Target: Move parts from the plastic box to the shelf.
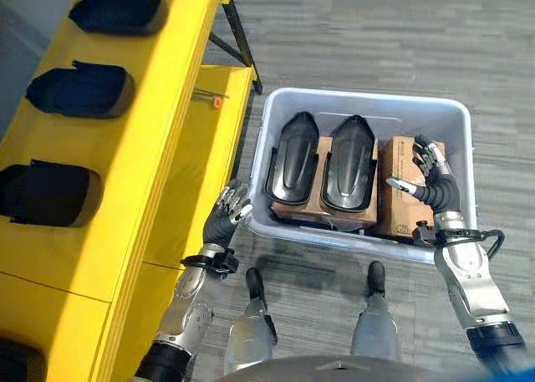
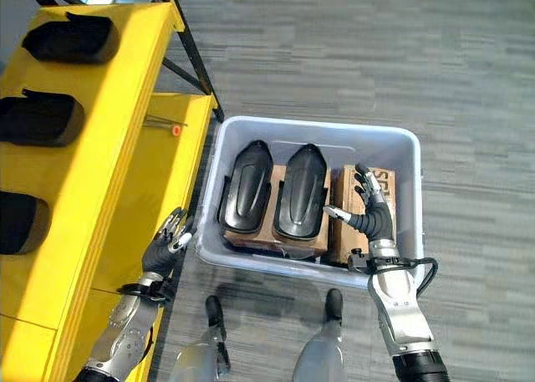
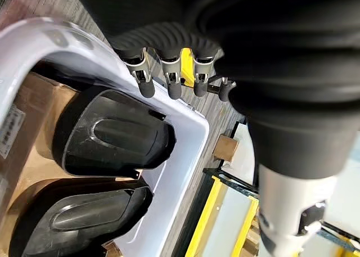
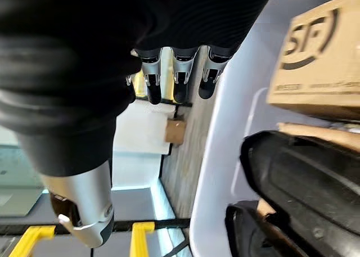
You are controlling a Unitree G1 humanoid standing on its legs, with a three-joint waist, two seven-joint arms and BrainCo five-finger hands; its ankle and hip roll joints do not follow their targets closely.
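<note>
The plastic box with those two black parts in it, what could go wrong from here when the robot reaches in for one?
The two black parts lie side by side on cardboard boxes, so lifting one may drag or tip the other. The right hand is open over the box at the right, not over a part, so it could close on cardboard instead. The left hand sits outside the plastic box by its wall and could knock the rim going in.
</note>
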